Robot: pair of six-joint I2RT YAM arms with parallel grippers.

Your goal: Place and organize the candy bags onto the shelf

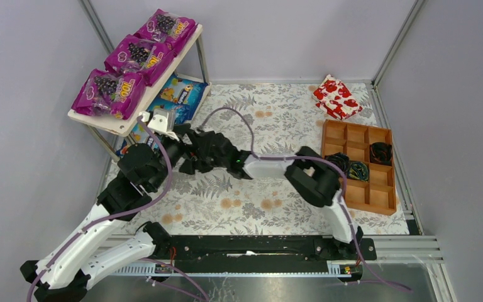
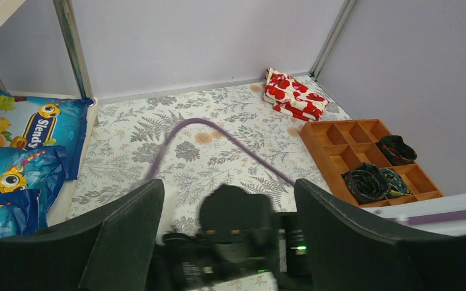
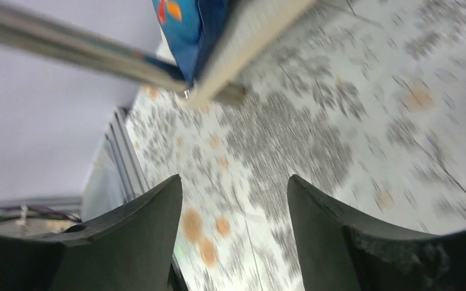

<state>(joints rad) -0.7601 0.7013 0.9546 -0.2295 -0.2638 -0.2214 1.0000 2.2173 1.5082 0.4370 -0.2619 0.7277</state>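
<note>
I count six candy bags, all on the shelf [image 1: 100, 123], which stands at ten o'clock from my bases. Three purple bags [image 1: 108, 93] [image 1: 137, 58] [image 1: 165, 26] lie in a row along the top board. Three blue bags [image 2: 33, 130] [image 2: 18, 176] [image 2: 0, 212] lie side by side on the lower board.

My left claw [image 2: 226, 185] is released, its fingers spread with nothing between them. My right claw [image 3: 233, 182] is also released and carries nothing. The left is raised high and the right is low, by the near end of the shelf.

The table wears a grey floral cloth [image 1: 264, 126], and pale lilac walls [image 1: 277, 31] close it in on three sides.

One red-and-white package [image 1: 336, 97] lies at one o'clock. One brown tray [image 1: 358, 165] sits at three o'clock, with three dark bundles [image 2: 364, 182] in separate compartments.

My right arm's black wrist sits directly before my left claw, and a purple cable [image 2: 218, 130] arches over the cloth beyond it. Just above my right claw are the shelf's metal leg and lower board edge.
</note>
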